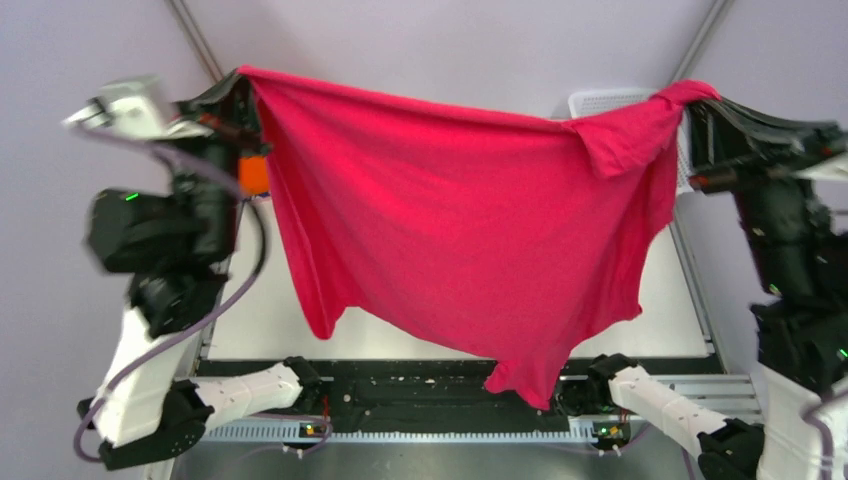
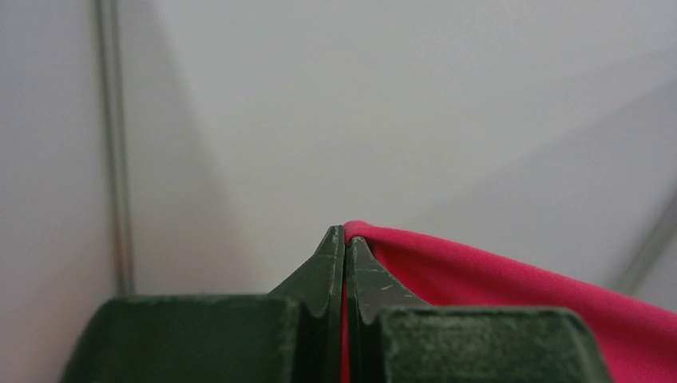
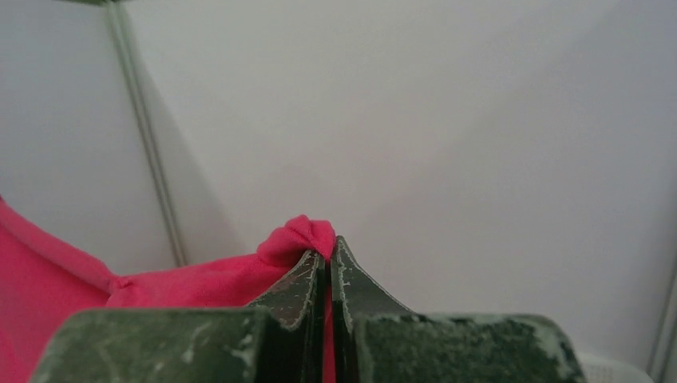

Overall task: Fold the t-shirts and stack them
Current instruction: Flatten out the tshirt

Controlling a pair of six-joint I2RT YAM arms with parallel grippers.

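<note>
Plain pale grey walls all round, white table (image 1: 262,322) underneath. I've got the crimson-pink soft cloth t-shirt (image 1: 450,220) strung up in the air over the table. It's stretched from the left edge to the right, with the lowest bit dangling past the near edge. The left gripper (image 1: 238,82) is pinched tight on one top corner and the right gripper (image 1: 690,100) on a bunched-up corner. Progress-wise I'd call it partway: this shirt isn't folded yet, but there's a folded stack at the far left, mostly hidden. Count: one pink shirt, one folded stack with orange on top peeking out behind the left arm, and one white plastic mesh basket (image 1: 605,100) at the far right corner.
</note>
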